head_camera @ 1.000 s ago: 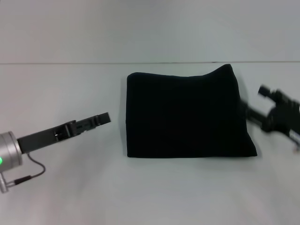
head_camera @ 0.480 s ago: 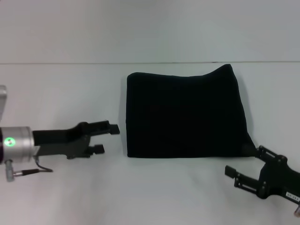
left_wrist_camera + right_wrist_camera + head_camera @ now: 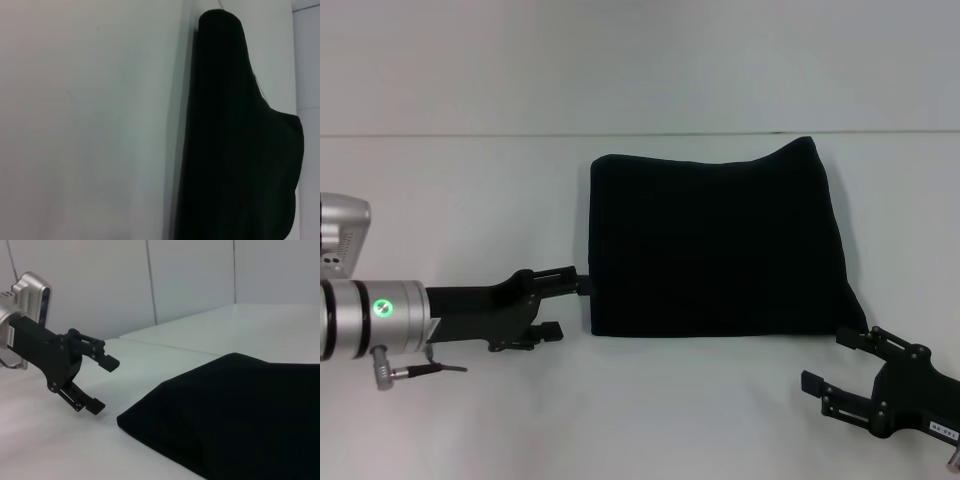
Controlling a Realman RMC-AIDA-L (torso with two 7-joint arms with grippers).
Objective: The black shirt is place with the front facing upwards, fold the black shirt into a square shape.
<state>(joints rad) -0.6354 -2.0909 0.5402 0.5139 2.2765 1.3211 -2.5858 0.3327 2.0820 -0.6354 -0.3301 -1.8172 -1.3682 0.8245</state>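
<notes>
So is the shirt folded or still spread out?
Folded: the shirt lies as a compact, roughly square block, no sleeves or lettering showing, thick doubled edge in the right wrist view.

Black grippers, silver wrists

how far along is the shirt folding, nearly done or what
Nearly done, it seems. The shirt already lies as a compact, roughly square bundle on the table, no sleeves sticking out. Nothing is held: the left gripper is open at its near-left corner and the right gripper is open by the near-right corner. What may be left is tidying the raised far-right corner and pulling the arms away.
</notes>
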